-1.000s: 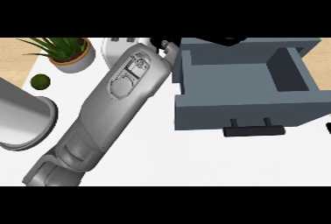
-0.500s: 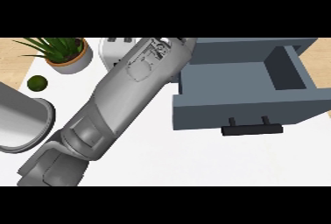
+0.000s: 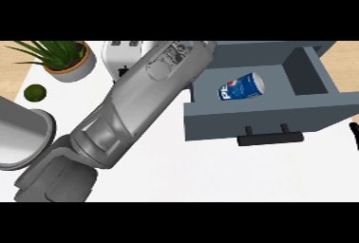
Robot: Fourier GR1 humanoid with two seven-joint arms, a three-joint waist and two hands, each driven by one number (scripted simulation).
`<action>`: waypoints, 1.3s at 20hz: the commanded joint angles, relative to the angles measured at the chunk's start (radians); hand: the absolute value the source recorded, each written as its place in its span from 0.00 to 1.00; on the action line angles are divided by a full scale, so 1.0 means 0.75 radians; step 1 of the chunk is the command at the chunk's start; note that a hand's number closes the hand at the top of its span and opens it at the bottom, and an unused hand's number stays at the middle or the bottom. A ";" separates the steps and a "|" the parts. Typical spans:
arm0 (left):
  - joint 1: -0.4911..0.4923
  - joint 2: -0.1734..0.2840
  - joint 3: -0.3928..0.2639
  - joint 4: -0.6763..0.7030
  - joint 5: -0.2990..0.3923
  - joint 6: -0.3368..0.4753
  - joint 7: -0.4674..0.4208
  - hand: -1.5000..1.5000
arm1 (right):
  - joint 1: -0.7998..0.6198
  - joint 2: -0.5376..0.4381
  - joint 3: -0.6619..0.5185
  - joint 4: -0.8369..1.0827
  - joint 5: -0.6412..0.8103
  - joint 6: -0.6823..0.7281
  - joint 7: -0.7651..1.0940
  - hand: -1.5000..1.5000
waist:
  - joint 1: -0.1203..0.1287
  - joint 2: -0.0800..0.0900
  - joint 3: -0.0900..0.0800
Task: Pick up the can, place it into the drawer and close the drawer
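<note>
A blue, white and red can (image 3: pixel 242 86) lies on its side inside the open grey drawer (image 3: pixel 266 118), near its left wall, and nothing touches it. The drawer's black handle (image 3: pixel 270 137) faces me. My left forearm (image 3: pixel 133 114) runs from the lower left up to the picture's top beside the drawer's left corner. Its hand is cut off above the view. At the right edge only a black sliver of my right hand (image 3: pixel 354 133) shows, level with the drawer's front.
A potted plant (image 3: pixel 67 57) stands at the back left with a green lime (image 3: pixel 35 92) in front of it. A white toaster (image 3: pixel 126 50) sits behind the forearm. A round grey metal pot (image 3: pixel 17 137) is at the left edge.
My left forearm has moved slightly further up towards the right and its hand has left the view. The can, unseen before, now lies free in the drawer.
</note>
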 commanded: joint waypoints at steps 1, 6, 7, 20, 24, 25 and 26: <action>0.004 0.000 -0.072 0.059 0.068 0.020 -0.056 1.00 | -0.023 -0.009 0.001 0.013 0.011 -0.002 0.010 0.00 | -0.010 0.003 0.000; 0.040 0.000 -0.167 0.096 0.103 0.114 -0.131 1.00 | -0.110 0.002 0.042 0.009 0.026 -0.038 0.072 0.00 | -0.046 0.012 0.001; 0.021 0.000 -0.154 0.122 0.111 0.073 -0.135 1.00 | -0.130 -0.007 0.027 0.058 0.053 -0.050 0.051 0.00 | -0.026 0.011 0.000; 0.054 0.000 -0.325 0.211 0.148 0.152 -0.198 0.00 | -0.154 -0.054 0.013 0.036 0.010 -0.003 0.053 0.00 | -0.081 0.022 0.001; 0.029 0.000 -0.298 0.232 0.195 0.157 -0.203 0.00 | -0.168 -0.045 0.012 0.027 0.025 -0.033 0.081 0.00 | -0.065 0.020 0.000; 0.060 0.000 -0.334 0.214 0.199 0.212 -0.192 0.00 | -0.132 -0.043 0.024 0.053 0.033 -0.003 0.034 0.00 | -0.099 0.025 0.002; 0.046 0.000 -0.330 0.226 0.201 0.200 -0.203 0.00 | -0.123 -0.045 -0.003 0.049 0.002 0.002 0.019 0.00 | -0.092 0.023 0.002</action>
